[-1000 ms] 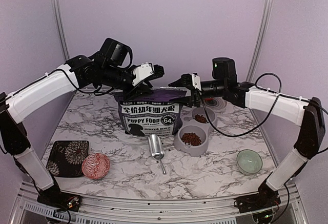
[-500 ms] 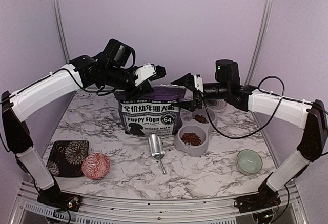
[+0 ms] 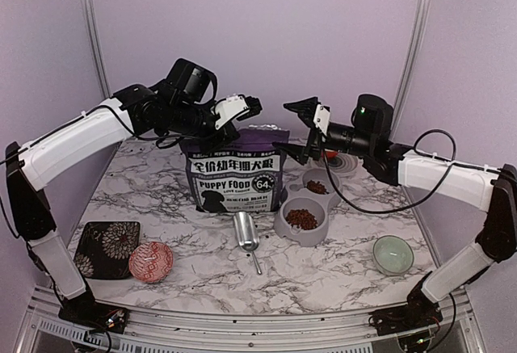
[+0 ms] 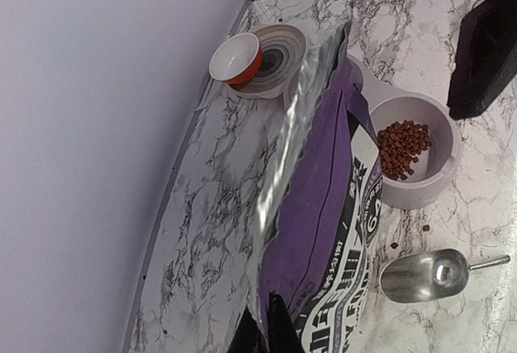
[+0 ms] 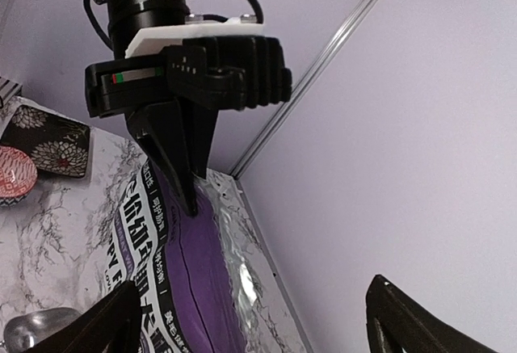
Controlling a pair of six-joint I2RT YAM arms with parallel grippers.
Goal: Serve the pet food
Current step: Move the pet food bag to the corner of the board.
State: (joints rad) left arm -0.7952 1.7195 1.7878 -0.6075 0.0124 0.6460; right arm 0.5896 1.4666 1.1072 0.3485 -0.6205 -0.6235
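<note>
While left claw (image 3: 230, 131) pinches the bag (image 3: 234, 183) and right claw (image 3: 292, 131) spreads wide at its two o'clock, pet food (image 3: 301, 219) looks served; next, let go gently.

Feeder (image 4: 428, 193) far compartment hidden behind bag (image 4: 317, 208) in left wrist view, bag's base cut off below, right gripper (image 5: 249, 292) fingers clipped by right wrist view's lower edge, scoop (image 5: 39, 327) cropped there, striped plate (image 3: 346, 162) largely behind right arm (image 3: 436, 172)
</note>
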